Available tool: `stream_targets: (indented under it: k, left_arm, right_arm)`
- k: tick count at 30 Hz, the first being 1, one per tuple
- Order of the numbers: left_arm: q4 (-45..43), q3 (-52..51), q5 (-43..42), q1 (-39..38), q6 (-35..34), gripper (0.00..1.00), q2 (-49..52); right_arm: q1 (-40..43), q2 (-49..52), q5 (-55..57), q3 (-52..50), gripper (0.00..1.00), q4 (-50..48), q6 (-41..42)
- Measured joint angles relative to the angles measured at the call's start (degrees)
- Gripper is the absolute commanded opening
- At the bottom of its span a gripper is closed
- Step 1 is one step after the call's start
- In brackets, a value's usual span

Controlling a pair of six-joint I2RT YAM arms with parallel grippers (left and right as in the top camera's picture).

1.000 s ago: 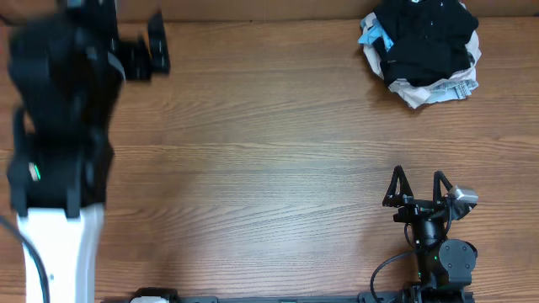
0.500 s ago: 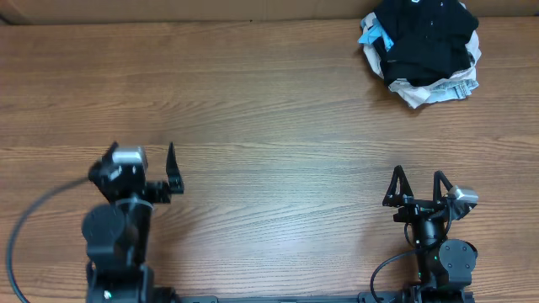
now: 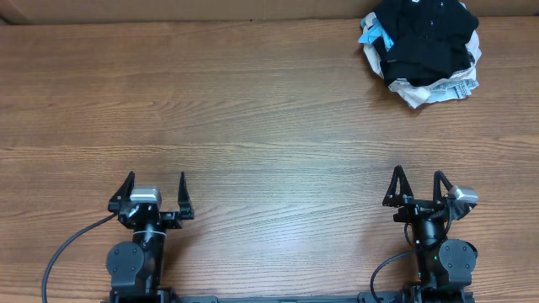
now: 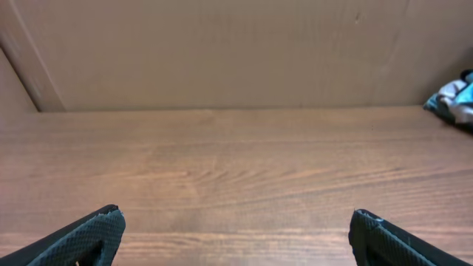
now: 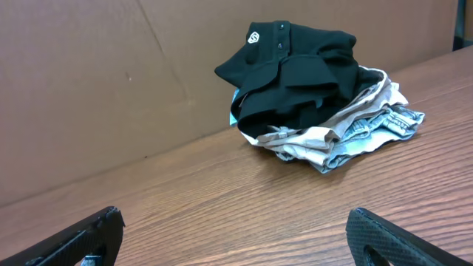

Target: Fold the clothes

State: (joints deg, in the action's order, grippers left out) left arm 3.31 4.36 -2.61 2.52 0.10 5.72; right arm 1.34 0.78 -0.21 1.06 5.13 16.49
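A heap of clothes lies at the table's far right corner: a black polo shirt on top, beige, pale patterned and light blue cloth beneath. It shows in the right wrist view, and its edge shows in the left wrist view. My left gripper sits open and empty at the near left edge, fingertips wide apart. My right gripper sits open and empty at the near right edge, well short of the heap.
The wooden table stretches between the grippers and the heap. A brown cardboard wall stands along the far edge, also in the right wrist view.
The left arm has come down from higher above the table to its place at the near left edge. The right arm and the heap have not moved.
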Motion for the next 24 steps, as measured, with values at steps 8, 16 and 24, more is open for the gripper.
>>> stream_targets:
  k: [8,16,24]
  left_arm:
    - [0.94,-3.78,0.00,0.00,-0.20,1.00,-4.72]
    - [0.94,-3.78,0.00,0.00,-0.20,1.00,-4.74]
    - [0.94,-3.78,0.00,0.00,-0.20,1.00,-4.74]
  right_arm:
    - [0.00,0.02,0.00,0.00,1.00,0.02,0.00]
    - [0.00,0.02,0.00,0.00,1.00,0.04,0.00]
    - [0.00,0.02,-0.02,0.00,1.00,0.07,0.02]
